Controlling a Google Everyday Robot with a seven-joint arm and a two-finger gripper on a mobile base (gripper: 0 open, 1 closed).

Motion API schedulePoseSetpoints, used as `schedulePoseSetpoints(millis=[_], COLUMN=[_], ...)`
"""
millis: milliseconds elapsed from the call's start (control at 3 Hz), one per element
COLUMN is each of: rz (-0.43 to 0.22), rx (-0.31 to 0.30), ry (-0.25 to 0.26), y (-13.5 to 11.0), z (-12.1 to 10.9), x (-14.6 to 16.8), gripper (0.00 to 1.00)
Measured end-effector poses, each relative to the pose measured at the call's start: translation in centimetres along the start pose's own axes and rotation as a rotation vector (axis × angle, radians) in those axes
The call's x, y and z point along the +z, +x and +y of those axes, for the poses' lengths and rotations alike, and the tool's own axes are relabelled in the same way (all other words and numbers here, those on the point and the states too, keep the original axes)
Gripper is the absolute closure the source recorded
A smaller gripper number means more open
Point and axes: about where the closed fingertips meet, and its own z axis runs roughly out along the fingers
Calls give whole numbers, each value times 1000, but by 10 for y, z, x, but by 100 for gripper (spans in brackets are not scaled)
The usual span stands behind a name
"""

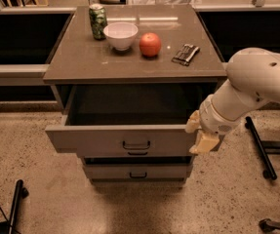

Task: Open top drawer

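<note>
The top drawer (95, 139) stands pulled out from the grey-brown cabinet, and its dark inside shows. Its small dark loop handle (136, 145) is at the centre of the flat front panel. My gripper (201, 134), on the white arm (256, 84) that comes in from the right, is at the right end of the drawer's front panel, level with it. It is well to the right of the handle. I cannot tell whether it touches the panel.
On the cabinet top (81, 65) stand a green can (98, 21), a white bowl (120, 35), a red-orange fruit (150, 44) and a dark wrapped bar. A lower drawer (138, 172) sits shut below. Black stand legs lie on the floor at the right (259, 147) and left (15, 204).
</note>
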Motion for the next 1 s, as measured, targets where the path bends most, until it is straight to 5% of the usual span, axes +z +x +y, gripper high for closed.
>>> schedulePoseSetpoints(millis=[667,1000], rz=[-13,-29], rx=[-16,-22], ry=[93,128], y=[0,1], z=[-68,-107], x=[0,10], gripper=[51,63])
